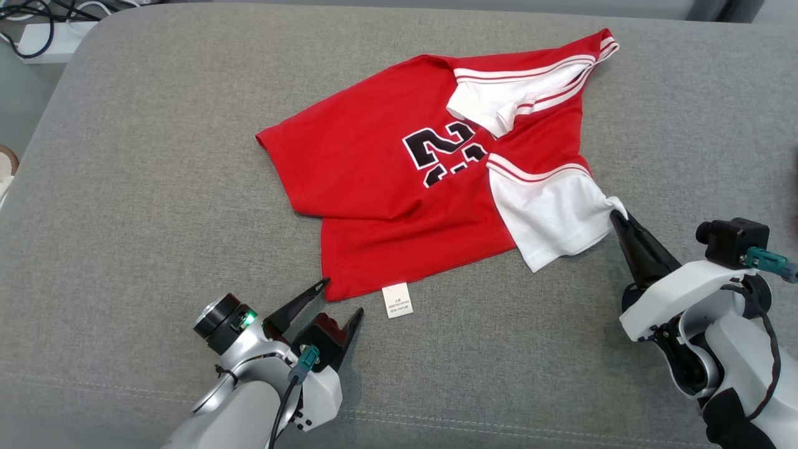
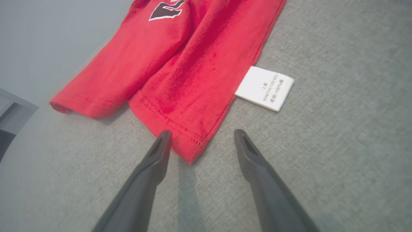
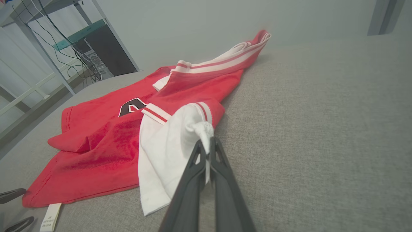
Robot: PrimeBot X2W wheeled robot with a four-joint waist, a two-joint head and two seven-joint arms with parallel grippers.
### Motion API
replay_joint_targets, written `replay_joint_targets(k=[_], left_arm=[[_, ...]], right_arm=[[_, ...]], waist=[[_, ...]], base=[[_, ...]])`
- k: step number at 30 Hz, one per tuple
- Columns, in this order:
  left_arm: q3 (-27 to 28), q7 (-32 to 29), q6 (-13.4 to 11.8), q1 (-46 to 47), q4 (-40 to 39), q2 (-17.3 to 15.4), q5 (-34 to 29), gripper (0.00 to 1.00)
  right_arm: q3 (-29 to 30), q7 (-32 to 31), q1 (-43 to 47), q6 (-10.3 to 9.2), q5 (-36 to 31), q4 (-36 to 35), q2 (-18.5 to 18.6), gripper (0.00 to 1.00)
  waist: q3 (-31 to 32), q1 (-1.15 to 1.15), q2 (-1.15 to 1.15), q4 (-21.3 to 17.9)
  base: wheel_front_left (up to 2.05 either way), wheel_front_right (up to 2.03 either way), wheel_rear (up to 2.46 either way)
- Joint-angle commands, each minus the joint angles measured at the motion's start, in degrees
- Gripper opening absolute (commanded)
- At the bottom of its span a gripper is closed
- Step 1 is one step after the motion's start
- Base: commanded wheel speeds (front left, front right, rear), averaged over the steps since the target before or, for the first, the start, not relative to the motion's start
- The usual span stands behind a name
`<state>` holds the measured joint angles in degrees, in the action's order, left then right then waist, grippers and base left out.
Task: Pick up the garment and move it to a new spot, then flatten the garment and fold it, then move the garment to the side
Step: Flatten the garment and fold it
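A red garment (image 1: pixel 380 181) with white sleeves and a black number lies crumpled on the grey cushion (image 1: pixel 156 187). My right gripper (image 1: pixel 617 215) is shut on the edge of its nearer white sleeve (image 3: pixel 167 145), the cloth bunched between the fingertips (image 3: pixel 207 145). My left gripper (image 1: pixel 341 298) stands open at the garment's lower hem corner (image 2: pixel 190 151). That corner lies between the two fingers without being pinched. A white care label (image 2: pixel 264 88) sticks out beside the hem.
The cushion's far left edge drops to a floor with a power strip and cables (image 1: pixel 37 31). In the right wrist view a metal rack with wires (image 3: pixel 48 48) stands beyond the cushion. Bare grey fabric (image 1: pixel 686 112) spreads right of the garment.
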<state>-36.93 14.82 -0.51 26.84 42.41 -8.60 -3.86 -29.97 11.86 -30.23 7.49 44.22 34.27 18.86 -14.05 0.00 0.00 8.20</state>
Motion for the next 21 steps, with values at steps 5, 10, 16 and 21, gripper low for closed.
replay_joint_targets(k=[5, 10, 16, 21], left_arm=[[1.3, 0.2, -0.8, 2.8, -0.2, -1.6, 0.8, 1.00], [0.5, 0.2, -0.6, 3.7, 3.1, -1.8, 1.1, 1.00], [0.2, 0.2, -0.7, 5.5, 5.4, -1.7, 1.7, 0.82], [-0.4, 0.2, -0.5, 6.5, 7.2, -1.6, 2.0, 0.00]], right_arm=[[-0.5, 0.4, -0.5, 0.00, -0.5, -0.5, 0.2, 0.00], [-0.6, 0.5, -0.7, 0.00, -0.5, -0.5, 0.2, 0.00], [-0.8, 0.3, -1.0, 0.00, -0.4, -0.6, 0.1, 0.00], [-0.8, 0.3, -1.1, 0.00, -0.1, -0.7, -0.1, 0.00]], waist=[[-0.4, 0.00, 0.00, -0.5], [-0.7, 0.00, 0.00, -0.6], [-1.1, 0.00, 0.00, -0.8], [-1.2, 0.00, 0.00, -1.1]], base=[[0.00, 0.00, 0.00], [0.00, 0.00, 0.00], [0.00, 0.00, 0.00], [0.00, 0.00, 0.00]])
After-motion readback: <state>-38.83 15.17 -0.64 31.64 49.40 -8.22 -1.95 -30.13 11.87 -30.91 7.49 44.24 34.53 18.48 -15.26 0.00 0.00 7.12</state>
